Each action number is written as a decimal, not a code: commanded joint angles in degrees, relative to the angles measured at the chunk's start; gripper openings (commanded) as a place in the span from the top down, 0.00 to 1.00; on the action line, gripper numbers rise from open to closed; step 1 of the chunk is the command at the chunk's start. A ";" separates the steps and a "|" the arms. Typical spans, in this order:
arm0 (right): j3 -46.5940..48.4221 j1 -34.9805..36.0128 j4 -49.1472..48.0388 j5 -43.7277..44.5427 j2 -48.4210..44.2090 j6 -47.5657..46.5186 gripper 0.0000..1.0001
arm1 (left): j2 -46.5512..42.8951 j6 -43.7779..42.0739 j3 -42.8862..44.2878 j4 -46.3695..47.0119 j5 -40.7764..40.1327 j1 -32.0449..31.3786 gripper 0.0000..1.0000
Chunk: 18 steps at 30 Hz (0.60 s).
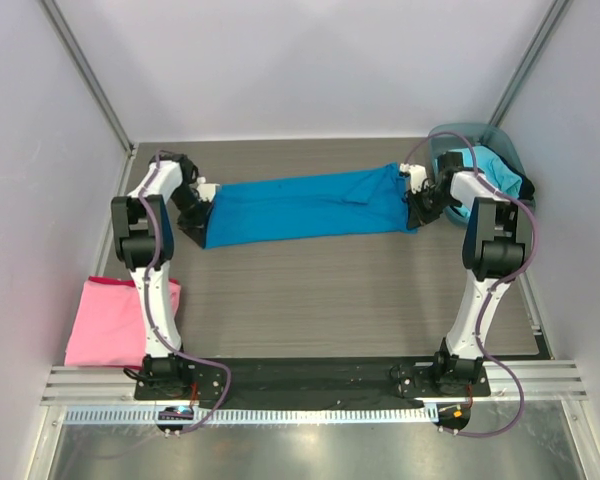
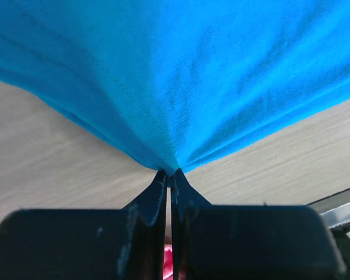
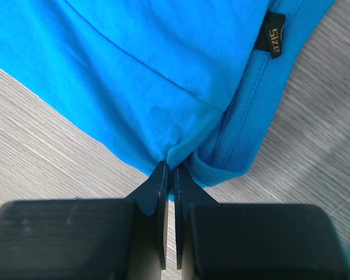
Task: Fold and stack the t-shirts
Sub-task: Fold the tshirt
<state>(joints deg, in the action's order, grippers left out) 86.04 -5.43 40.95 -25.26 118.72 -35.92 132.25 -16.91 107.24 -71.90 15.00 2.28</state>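
Note:
A bright blue t-shirt [image 1: 305,205] lies stretched in a long band across the far part of the table, held at both ends. My left gripper [image 1: 202,208] is shut on its left end; in the left wrist view [image 2: 170,173] the cloth [image 2: 181,70] fans out from the pinched tips. My right gripper [image 1: 416,196] is shut on its right end by the collar; in the right wrist view [image 3: 170,169] the cloth [image 3: 140,64] and its size label [image 3: 273,35] show. A pink t-shirt [image 1: 120,320] lies folded at the near left. A lighter cyan t-shirt [image 1: 485,168] sits in the tub.
A translucent teal tub [image 1: 500,140] stands at the far right corner, behind the right arm. White walls close in the left, back and right sides. A black base rail [image 1: 310,375] runs along the near edge.

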 commanded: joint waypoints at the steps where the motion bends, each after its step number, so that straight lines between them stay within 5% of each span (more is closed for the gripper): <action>1: 0.53 -0.02 1.85 2.40 -1.21 -1.52 0.94 | -3.92 -1.63 -3.26 1.15 -0.24 0.27 1.00; 10: -3.86 -0.02 4.58 4.60 -5.68 -7.49 0.91 | -15.17 -6.12 -16.43 -0.08 -1.91 -0.09 1.00; 12: -4.48 0.07 4.40 5.13 -6.91 -8.20 0.84 | -16.66 -7.26 -18.55 -0.52 -2.17 -0.61 1.00; 16: -1.77 0.68 4.23 3.82 -10.33 -7.50 0.55 | -19.74 -7.53 -22.77 -0.17 -2.79 -1.76 1.00; 18: -0.70 2.08 4.14 2.94 -11.48 -7.41 0.55 | -20.89 -7.44 -24.27 -0.08 -2.44 -3.69 1.00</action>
<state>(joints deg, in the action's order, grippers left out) 82.11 -4.82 45.15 -21.76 112.79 -42.59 114.34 -22.83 84.53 -71.05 13.13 0.36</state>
